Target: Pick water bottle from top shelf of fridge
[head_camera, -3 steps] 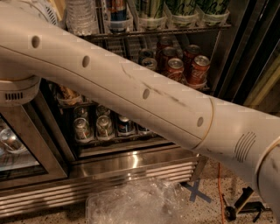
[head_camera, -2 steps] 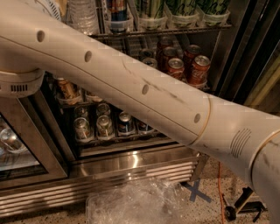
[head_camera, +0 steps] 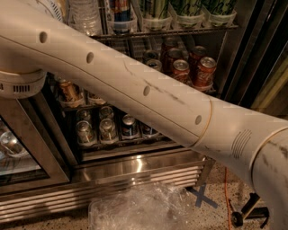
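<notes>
White arm (head_camera: 148,90): is stretching diagonally across the view from lower right to upper left, crossing in front of the open cooler and covering much of its middle.
Gripper: is lying outside the view, past where the arm is running off at the upper left; whether it is spread or closed cannot be told.
Water bottle (head_camera: 85,15): is standing upright on the top shelf (head_camera: 180,31) near its left end, its ribbed clear body showing just above the arm, cap cut off by the frame edge.
Green-printed cans (head_camera: 189,10): are sitting in a row on the same rack, to the right of the bottle.
Red soda cans (head_camera: 204,69): are standing on the rack below.
Silver-topped cans (head_camera: 108,130): are filling the lowest rack.
Fridge (head_camera: 135,177): is showing its louvred steel base grille along the floor.
Clear plastic sheet (head_camera: 135,209): is lying crumpled on the speckled floor in front of the grille.
</notes>
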Available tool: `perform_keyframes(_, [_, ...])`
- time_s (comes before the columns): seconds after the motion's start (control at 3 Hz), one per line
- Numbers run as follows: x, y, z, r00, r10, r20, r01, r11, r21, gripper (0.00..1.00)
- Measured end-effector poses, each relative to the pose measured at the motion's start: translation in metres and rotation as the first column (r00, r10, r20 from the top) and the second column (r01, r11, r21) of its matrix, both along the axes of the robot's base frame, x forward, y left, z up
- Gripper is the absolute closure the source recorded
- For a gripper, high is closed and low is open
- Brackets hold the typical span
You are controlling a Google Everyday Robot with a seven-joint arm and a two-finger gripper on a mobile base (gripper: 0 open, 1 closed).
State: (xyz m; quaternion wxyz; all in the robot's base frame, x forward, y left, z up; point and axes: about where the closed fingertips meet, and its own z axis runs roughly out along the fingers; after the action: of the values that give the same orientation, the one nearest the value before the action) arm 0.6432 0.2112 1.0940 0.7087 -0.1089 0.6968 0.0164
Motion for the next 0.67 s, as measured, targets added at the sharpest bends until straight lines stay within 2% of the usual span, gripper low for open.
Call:
perform_keyframes(0.33, [-0.0078,0.0012,-0.009,0.9997,0.003,-0.026,-0.003,1.0,0.002,0.64])
perform_keyframes(0.67, [-0.0079,0.0012,-0.0092,0.9996,0.003,-0.027,-0.003,1.0,0.002,0.87])
